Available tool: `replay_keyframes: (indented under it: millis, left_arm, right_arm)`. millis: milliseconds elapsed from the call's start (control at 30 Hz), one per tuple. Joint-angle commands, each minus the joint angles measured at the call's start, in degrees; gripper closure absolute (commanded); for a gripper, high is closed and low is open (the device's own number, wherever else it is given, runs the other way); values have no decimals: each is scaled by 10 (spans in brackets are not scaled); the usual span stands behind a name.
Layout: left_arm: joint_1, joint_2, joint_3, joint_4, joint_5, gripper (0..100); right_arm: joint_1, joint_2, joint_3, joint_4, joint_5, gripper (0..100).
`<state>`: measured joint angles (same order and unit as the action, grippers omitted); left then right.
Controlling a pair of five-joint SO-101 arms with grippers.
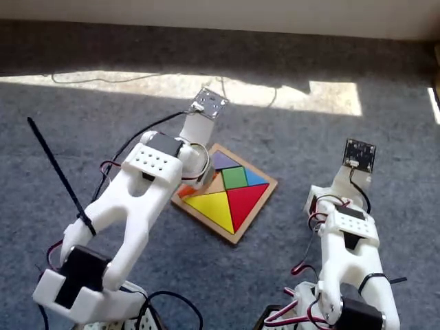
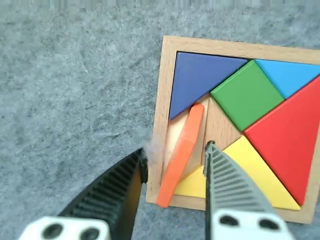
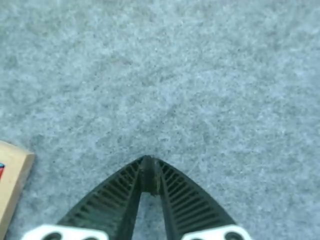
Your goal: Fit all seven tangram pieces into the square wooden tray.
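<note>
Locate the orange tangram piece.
In the left wrist view, the orange piece stands tilted in the unfilled slot of the square wooden tray, between the jaws of the open left gripper, beside the dark blue triangle.

A fuzzy grey-blue carpet-like surface [image 1: 330, 124] covers the whole table. Near its far edge runs a bright band of sunlight [image 1: 137, 86], wide and uneven. A thin dark cord [image 1: 89, 80] trails through that band toward the far left corner. Beyond the far edge stands a pale cream wall strip [image 1: 275, 14].

Left claw [image 2: 175, 159] spread apart, right claw [image 3: 149, 175] with tips together.
</note>
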<state>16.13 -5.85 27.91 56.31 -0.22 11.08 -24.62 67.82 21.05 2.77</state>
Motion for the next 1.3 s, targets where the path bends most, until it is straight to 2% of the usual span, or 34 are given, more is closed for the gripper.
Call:
replay_keyframes:
  millis: [0,133,333,600,700,833,1067,1267]
  left_arm:
    - [-15,-39,7,0,4,805]
    - [-45,-38,36,-35,-11,804]
    - [-50,-38,82,-73,-23,803]
    - [-70,18,63,-87,-25,803]
    - [-95,74,13,-84,-25,803]
    - [-90,115,-36,-30,-24,807]
    - [-57,115,-40,-4,-23,808]
    - [-63,114,-45,-4,-22,824]
  right_arm:
    - [-5,1,-33,-16,6,991]
    - [-5,1,-33,-16,6,991]
    - [-5,1,-32,-16,6,991]
    - [-5,1,-30,-16,6,991]
    - [-5,1,-30,-16,6,991]
    - [-5,1,-30,-16,6,991]
    - [-5,1,-31,-16,6,991]
    - [-5,1,-32,-16,6,991]
